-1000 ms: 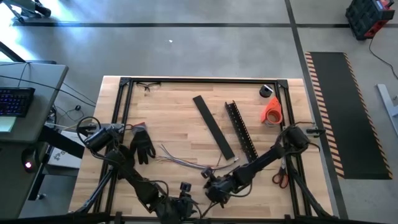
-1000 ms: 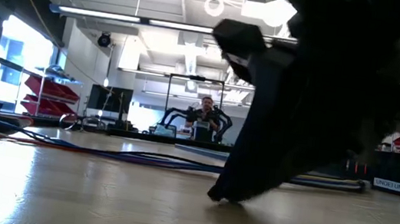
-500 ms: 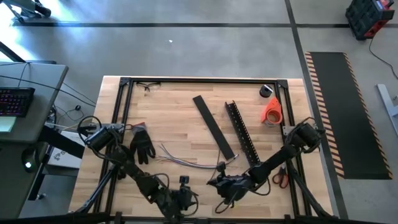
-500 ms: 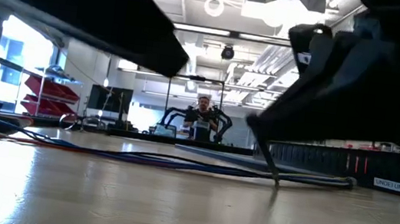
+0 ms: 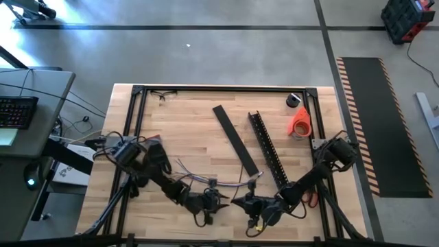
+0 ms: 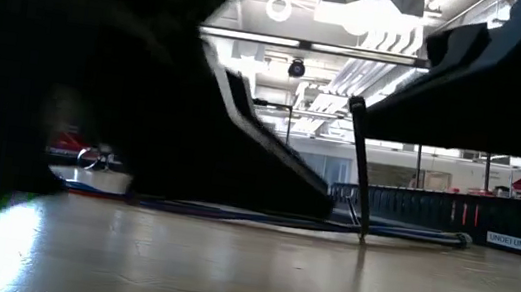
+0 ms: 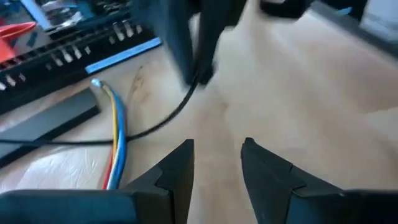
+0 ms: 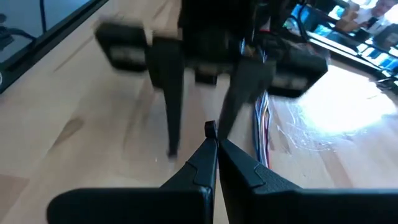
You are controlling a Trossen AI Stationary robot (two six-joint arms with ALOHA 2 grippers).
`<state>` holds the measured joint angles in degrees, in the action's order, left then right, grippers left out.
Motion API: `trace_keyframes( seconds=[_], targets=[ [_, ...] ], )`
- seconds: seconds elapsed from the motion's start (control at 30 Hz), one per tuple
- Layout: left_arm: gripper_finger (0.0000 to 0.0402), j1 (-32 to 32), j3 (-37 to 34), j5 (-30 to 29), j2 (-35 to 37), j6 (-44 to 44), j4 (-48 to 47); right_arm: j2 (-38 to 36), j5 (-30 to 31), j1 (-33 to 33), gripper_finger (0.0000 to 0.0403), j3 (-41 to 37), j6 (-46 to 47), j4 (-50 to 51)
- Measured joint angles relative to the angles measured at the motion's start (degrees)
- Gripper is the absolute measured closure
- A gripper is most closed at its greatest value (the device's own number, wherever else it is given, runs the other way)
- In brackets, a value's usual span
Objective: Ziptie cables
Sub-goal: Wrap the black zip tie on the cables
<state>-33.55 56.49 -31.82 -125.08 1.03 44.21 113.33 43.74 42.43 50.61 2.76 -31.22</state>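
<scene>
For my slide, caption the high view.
Both arms lean low over the cables, left claw open, right claw shut.

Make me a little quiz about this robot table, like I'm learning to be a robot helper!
1. True or false: the left tool has its fingers apart with nothing between them.
2. Which thing lies between the flat black strip and the round orange tape roll?
A. the long black slotted bar
B. a black glove
C. a pair of glasses
3. Fill in the gap: the fingers of the right tool are ____.

Key: 1 true; 2 A; 3 shut.
</scene>
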Motion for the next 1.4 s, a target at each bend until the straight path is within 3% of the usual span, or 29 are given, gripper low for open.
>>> trace_keyframes(
  seconds=[0.13, 0.47, 0.87, 1.0, 1.13, 1.3, 1.4],
  targets=[
    [0.0286, 1.1, 1.6, -3.8, -3.3, 1.9, 4.9, -0.2, 1.0, 1.0, 0.0403, 0.0, 1.3, -0.3],
    [0.0292, 2.9, 7.9, -0.4, -7.6, 3.8, 7.1, -0.2, 4.5, 3.3, 0.0403, 0.0, 3.5, -0.7],
    [0.0387, 2.8, 10.2, 1.3, -7.3, 5.3, 8.4, -0.2, 8.5, 5.9, 0.0403, 0.1, 6.3, -0.4],
    [0.04, 2.7, 10.8, 1.4, -7.3, 5.1, 8.1, -0.2, 8.6, 6.4, 0.0402, 0.1, 6.7, -0.3],
    [0.0401, 2.8, 12.4, 1.0, -7.3, 3.6, 4.5, -3.4, 7.3, 7.0, 0.0402, 0.1, 10.1, 6.2],
    [0.0402, 2.8, 18.4, -0.8, -7.3, 2.0, -11.9, -10.8, 1.4, 7.1, 0.0402, 1.0, 19.8, 21.5],
    [0.0402, 2.9, 21.9, -0.8, -7.3, 2.1, -18.1, -12.9, -1.4, 6.9, 0.0402, 1.3, 20.2, 20.0]
  ],
)
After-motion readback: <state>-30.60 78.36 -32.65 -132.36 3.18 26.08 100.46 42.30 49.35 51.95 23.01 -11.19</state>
